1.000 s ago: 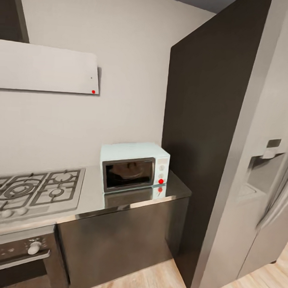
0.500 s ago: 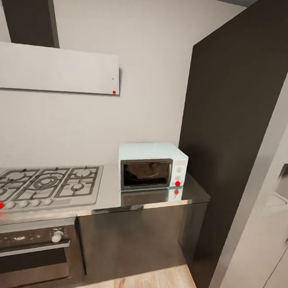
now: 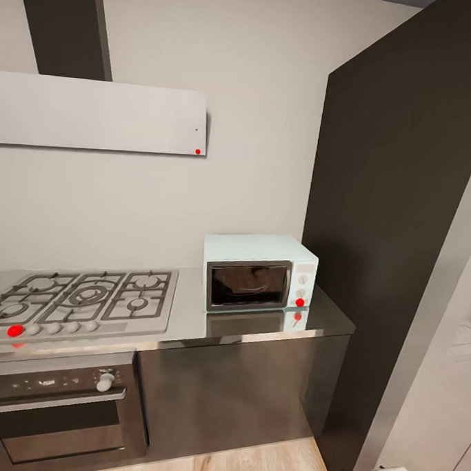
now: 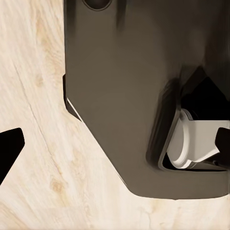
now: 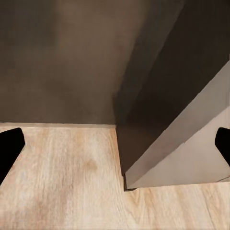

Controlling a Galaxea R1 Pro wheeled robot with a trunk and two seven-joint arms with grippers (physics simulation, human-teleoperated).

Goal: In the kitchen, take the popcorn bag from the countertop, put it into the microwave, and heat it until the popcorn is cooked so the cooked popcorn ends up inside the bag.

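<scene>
Both hands hang low over the wood floor [image 5: 57, 182], each with its dark fingertips [image 4: 9, 148] spread wide apart and nothing between them, the right hand [image 5: 115, 143] facing the foot of the dark cabinets [image 5: 57, 57]. Up and ahead of them I see the microwave [image 3: 260, 271], door shut, on the counter [image 3: 190, 316]. I cannot see the popcorn bag, so I judge neither arm nearer.

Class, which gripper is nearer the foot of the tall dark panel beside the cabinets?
Right, probably. The right gripper hangs over the floor facing the dark panel at its foot; the left gripper hangs beside the robot's own base.
</scene>
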